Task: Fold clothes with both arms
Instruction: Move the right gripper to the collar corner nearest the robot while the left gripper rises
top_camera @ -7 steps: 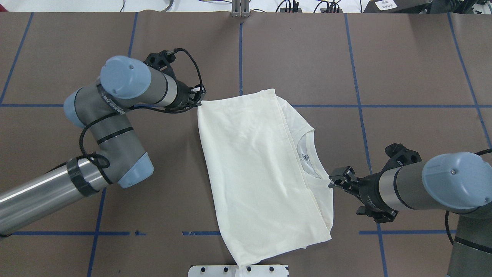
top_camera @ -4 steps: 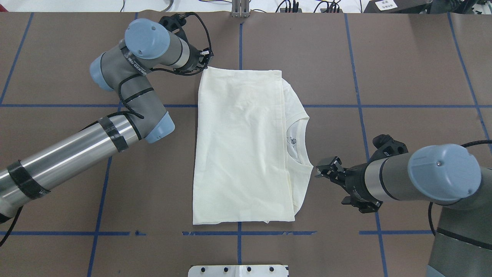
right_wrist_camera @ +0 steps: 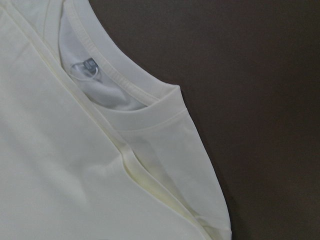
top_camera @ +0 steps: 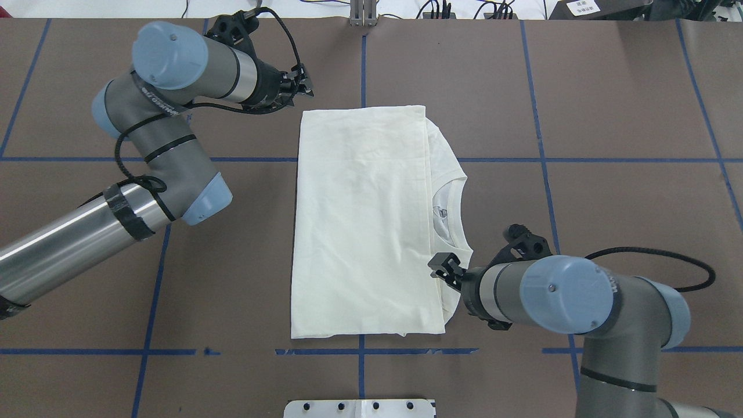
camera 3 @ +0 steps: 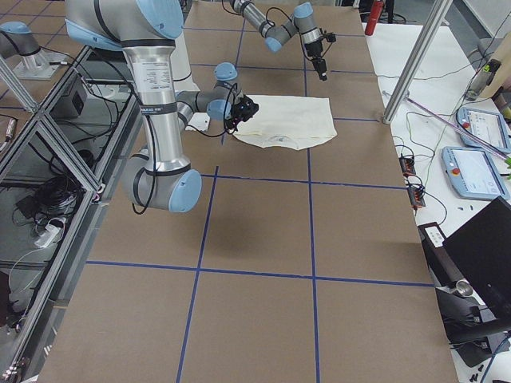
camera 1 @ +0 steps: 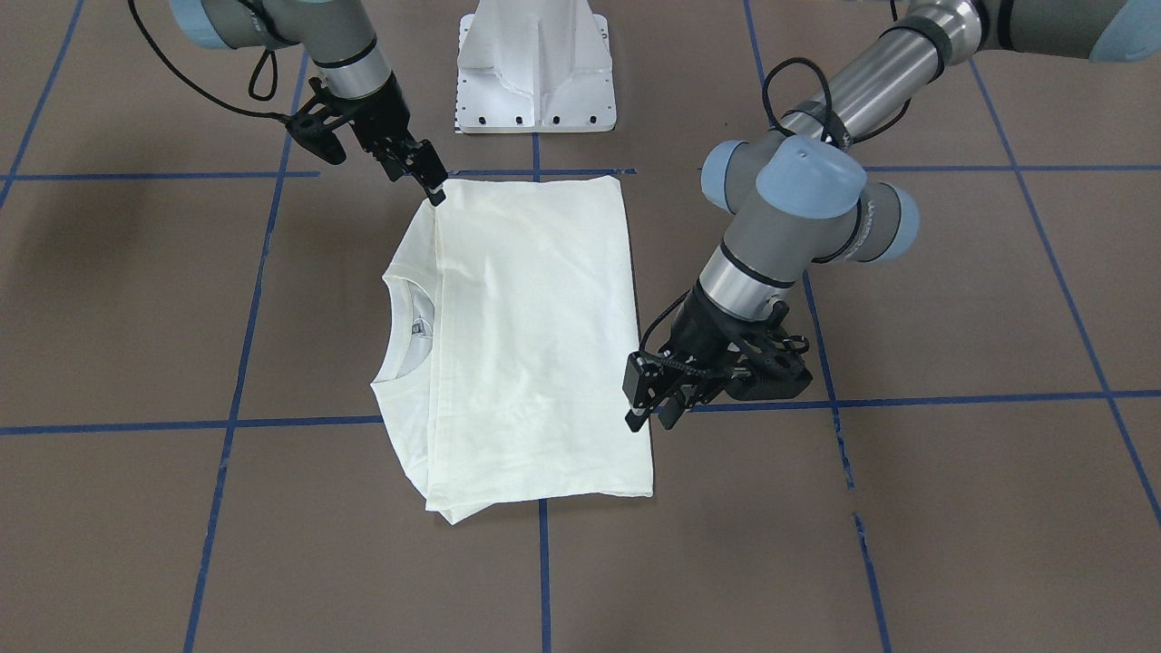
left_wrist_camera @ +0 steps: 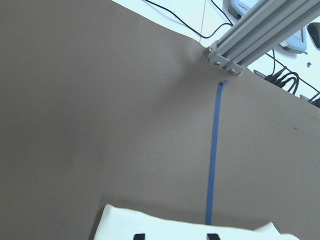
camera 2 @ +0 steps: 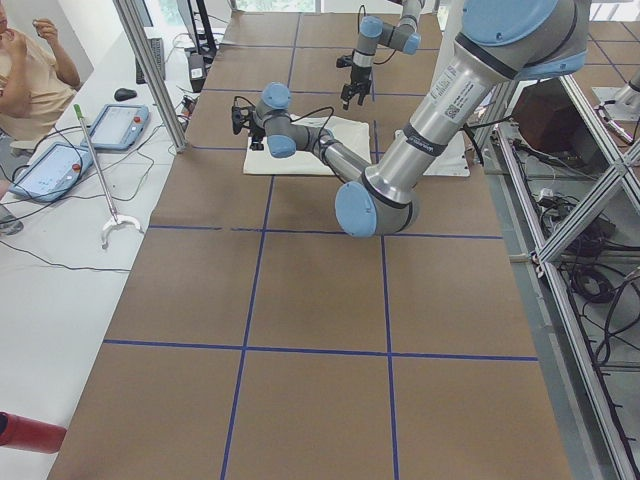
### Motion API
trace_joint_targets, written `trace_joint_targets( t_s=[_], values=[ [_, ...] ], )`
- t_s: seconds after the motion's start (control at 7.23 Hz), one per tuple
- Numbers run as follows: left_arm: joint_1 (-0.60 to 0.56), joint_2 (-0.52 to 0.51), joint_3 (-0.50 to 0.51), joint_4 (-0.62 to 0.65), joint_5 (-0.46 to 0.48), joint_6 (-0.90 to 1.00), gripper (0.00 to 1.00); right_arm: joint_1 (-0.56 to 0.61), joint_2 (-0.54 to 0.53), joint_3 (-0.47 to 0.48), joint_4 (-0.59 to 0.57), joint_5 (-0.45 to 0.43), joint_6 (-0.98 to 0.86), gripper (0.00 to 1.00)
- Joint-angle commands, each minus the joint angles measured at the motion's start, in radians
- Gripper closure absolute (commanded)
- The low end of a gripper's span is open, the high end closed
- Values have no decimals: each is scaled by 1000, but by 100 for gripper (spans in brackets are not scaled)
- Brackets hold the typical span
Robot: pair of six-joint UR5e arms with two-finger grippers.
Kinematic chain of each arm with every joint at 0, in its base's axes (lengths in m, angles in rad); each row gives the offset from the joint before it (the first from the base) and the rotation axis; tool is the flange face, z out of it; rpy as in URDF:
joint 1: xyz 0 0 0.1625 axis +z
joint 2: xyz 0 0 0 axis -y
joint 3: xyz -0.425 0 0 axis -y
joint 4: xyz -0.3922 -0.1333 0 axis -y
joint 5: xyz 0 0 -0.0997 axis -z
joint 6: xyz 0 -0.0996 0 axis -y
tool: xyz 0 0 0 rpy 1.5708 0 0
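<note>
The cream T-shirt (top_camera: pixel 360 220) lies flat and folded on the brown table, plain side up, with its collar (top_camera: pixel 450 217) showing at the right edge. No print shows. My left gripper (top_camera: pixel 303 87) is open and empty, just off the shirt's far left corner; its wrist view shows two fingertips apart above the shirt's edge (left_wrist_camera: pixel 190 227). My right gripper (top_camera: pixel 440 268) hovers over the shirt's right edge by the collar, looks open, and holds nothing. Its wrist view looks down on the collar (right_wrist_camera: pixel 130 87). In the front view the left gripper (camera 1: pixel 648 413) is right of the shirt (camera 1: pixel 526 336) and the right gripper (camera 1: pixel 434 181) is at its top left corner.
The white pedestal (top_camera: pixel 360 408) stands at the table's near edge. A metal post (top_camera: pixel 364 11) and cables sit at the far edge. Blue tape lines cross the brown table (top_camera: pixel 609 104). An operator (camera 2: pixel 30 70) sits beside the table's far side.
The shirt was dragged from a slanted lie to a straight one and let go. My left gripper pulled back off the far left corner. My right gripper moved left over the shirt's right edge.
</note>
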State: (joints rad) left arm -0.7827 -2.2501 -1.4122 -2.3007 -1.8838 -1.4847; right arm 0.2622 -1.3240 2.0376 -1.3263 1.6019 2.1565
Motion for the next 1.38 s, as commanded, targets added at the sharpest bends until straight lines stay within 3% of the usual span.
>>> trace_joint_targets(
  t_s=[0.0,0.14,0.28,0.41,1.24],
  values=[
    [0,30,-82,44,-21,-12,47,-86,61,-78,-28,-97,40,1],
    [0,32,-82,46,-21,-18,47,-87,65,-95,-27,-100,42,6],
    [0,37,-86,46,-21,-19,47,-75,66,-94,-31,-100,42,21],
    [0,37,-87,46,-20,-19,47,-64,62,-96,-33,-100,40,24],
    [0,43,-88,47,-21,-19,47,-72,51,-85,-83,-100,40,26]
  ],
)
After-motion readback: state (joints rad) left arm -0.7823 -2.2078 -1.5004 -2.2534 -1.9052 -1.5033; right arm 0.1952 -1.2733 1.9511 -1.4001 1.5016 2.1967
